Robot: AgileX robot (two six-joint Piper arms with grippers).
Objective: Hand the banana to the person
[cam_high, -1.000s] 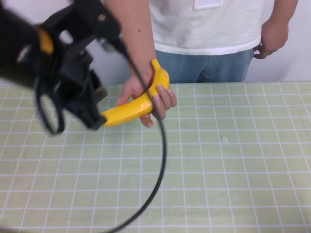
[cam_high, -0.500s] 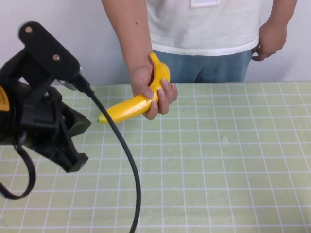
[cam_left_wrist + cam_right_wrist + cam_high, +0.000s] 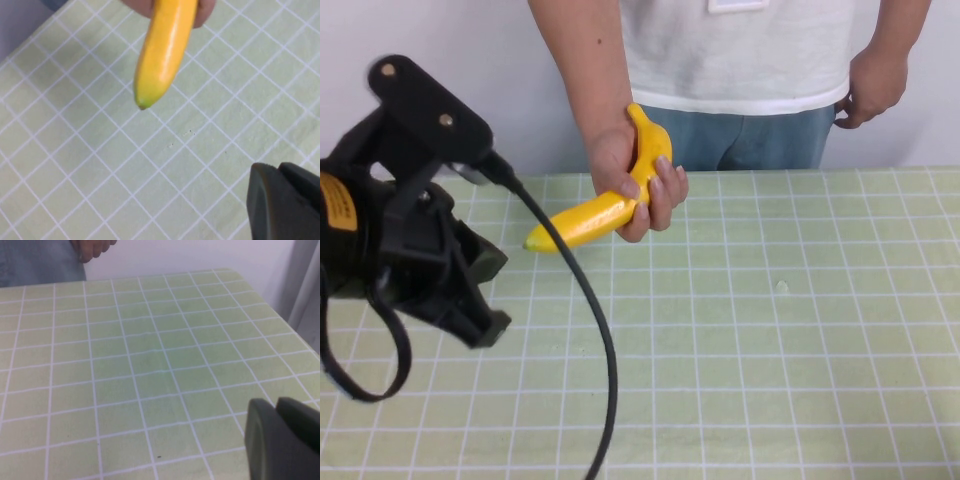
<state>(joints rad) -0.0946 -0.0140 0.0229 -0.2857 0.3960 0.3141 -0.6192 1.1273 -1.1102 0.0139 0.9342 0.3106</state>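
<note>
The person stands at the far side of the table in a white T-shirt and blue jeans. Their hand grips the yellow banana round its stem half, a little above the table. The banana's tip also shows in the left wrist view, clear of my finger. My left gripper is open and empty, low at the left and well short of the banana's tip. My right gripper is out of the high view; its wrist view shows one dark finger above bare table.
The green grid-patterned mat covers the table. A black cable loops from my left arm down across the mat to the near edge. The person's other hand hangs at their hip. The table's far right corner shows in the right wrist view.
My left gripper let go of the banana and drew back left and down. The person's hand now holds the banana alone and has lifted it slightly.
</note>
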